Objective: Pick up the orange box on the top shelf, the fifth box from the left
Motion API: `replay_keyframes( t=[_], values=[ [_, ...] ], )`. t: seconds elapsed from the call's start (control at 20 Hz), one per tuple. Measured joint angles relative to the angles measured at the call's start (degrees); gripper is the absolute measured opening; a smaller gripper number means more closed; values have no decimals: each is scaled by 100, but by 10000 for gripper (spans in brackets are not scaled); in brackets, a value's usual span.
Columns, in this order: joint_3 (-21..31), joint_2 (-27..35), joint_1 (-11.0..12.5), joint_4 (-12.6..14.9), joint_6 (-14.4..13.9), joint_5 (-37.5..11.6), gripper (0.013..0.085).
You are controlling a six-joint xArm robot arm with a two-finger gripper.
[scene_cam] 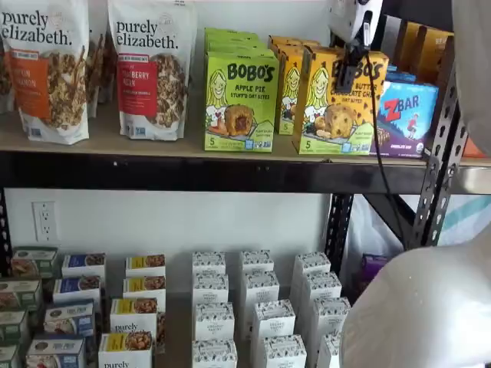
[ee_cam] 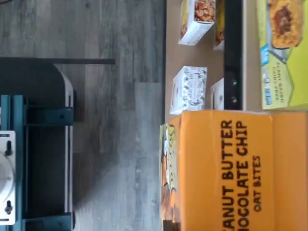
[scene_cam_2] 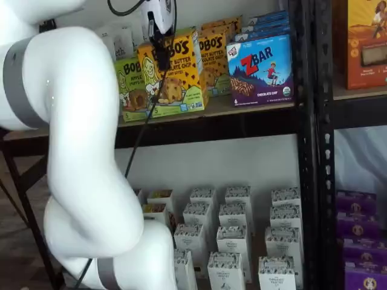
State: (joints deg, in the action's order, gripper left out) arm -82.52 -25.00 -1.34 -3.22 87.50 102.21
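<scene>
The orange box [scene_cam: 337,115] lettered BOBO'S stands at the front edge of the top shelf [scene_cam: 153,149], forward of the row behind it. It also shows in a shelf view [scene_cam_2: 178,84], slightly tilted. My gripper [scene_cam: 349,73] comes down from above. One black finger [scene_cam_2: 162,57] lies against the box's front face, the other is hidden behind it, and the fingers are closed on the box. In the wrist view the box's orange lettered side [ee_cam: 231,173] fills the near part, very close to the camera.
A lime-green Apple Pie box [scene_cam: 240,100] stands to the left and a blue ZBar box [scene_cam: 406,115] to the right. More orange boxes [scene_cam_2: 211,48] stand behind. Granola bags [scene_cam: 46,69] are far left. Small white boxes [scene_cam: 253,307] fill the lower level. My white arm [scene_cam_2: 78,151] and a black upright [scene_cam_2: 311,121] stand in front.
</scene>
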Motion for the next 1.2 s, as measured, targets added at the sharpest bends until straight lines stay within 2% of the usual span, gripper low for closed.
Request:
replay_keyframes(
  t=[0.95,1.2],
  values=[
    [652,-771,-278,60,-268,246,210],
    [891,-1037,-258,-58,-291,225,210]
  ],
)
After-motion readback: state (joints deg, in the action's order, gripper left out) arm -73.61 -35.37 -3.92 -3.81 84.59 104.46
